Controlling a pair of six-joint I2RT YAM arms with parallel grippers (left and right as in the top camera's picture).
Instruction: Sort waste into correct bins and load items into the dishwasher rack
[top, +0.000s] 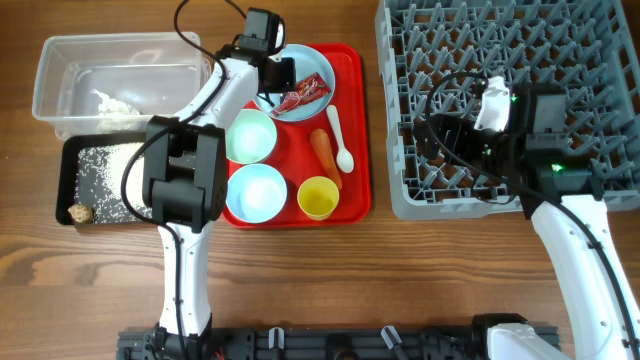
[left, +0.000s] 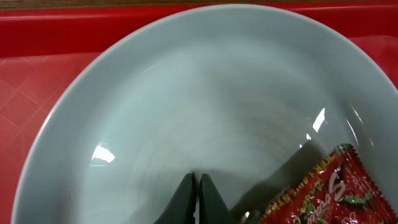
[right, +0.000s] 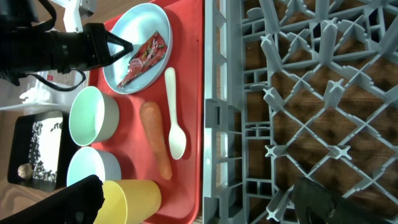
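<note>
Left wrist view: my left fingers (left: 185, 205), pressed together and holding nothing, sit low over the pale blue plate (left: 186, 93), just beside the red snack wrapper (left: 320, 193) lying on it. I cannot tell whether the tips touch the plate. It rests at the far end of the flat red serving tray (left: 37, 37), which also carries two bowls (top: 250, 135) (top: 256, 190), the yellow cup (top: 318, 197), the white spoon (top: 338, 138) and the carrot (top: 325, 152), these last two side by side. My right fingers (right: 78, 199) are spread wide and empty over the left edge of the grey dishwasher rack (top: 600, 60), right of the tray on the desk (top: 400, 280). Left of the tray, the clear tub (top: 45, 80) holds the crumpled tissue (top: 115, 103). Just in front of it, the black tray (top: 64, 190) holds rice (top: 105, 175) and the brown lump (top: 80, 213).
</note>
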